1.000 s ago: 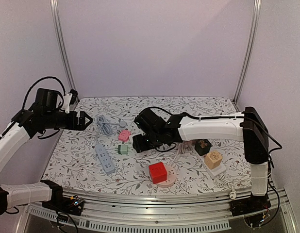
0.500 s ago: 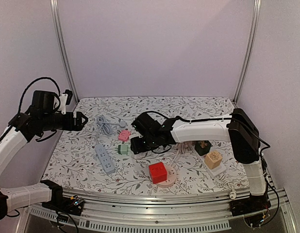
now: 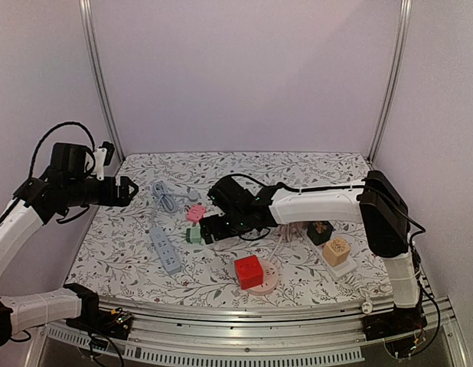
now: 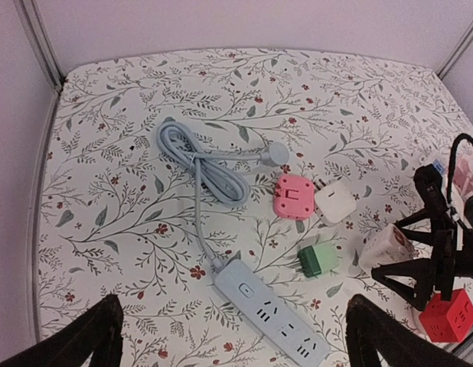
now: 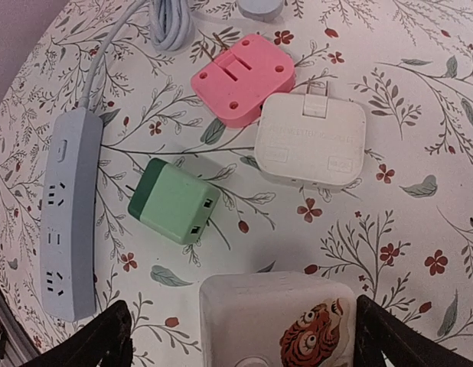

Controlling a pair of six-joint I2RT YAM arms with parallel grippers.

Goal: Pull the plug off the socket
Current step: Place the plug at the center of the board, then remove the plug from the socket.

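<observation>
From above, the left claw hangs over the left edge of the counter, toward the far-left corner and well apart from everything. The right claw is low near the middle of the counter, just beside a green plug. Its own body covers what it is lowered over. A red cube sits toward the near edge.

In the left wrist view, the left claw is spread wide with nothing in it, looking down on the strip and its coiled cord. At the right edge of the view, a cream cube stands inside the right claw's reach.

The right wrist view shows the right claw gaping, with its fingers on either side of that cube, which bears a tiger sticker. They seem apart from it. I take the cube for the plug to pull (the green, pink and white ones lie loose).

Risks, as I judge them:
- The left claw holds nothing down, so a pull could drag the base up with the cube.
- The green plug is near enough for a closing finger to knock it.

The cube's lower part is cut off at the bottom of the right wrist view. Whether it is seated in anything, I cannot tell.
</observation>
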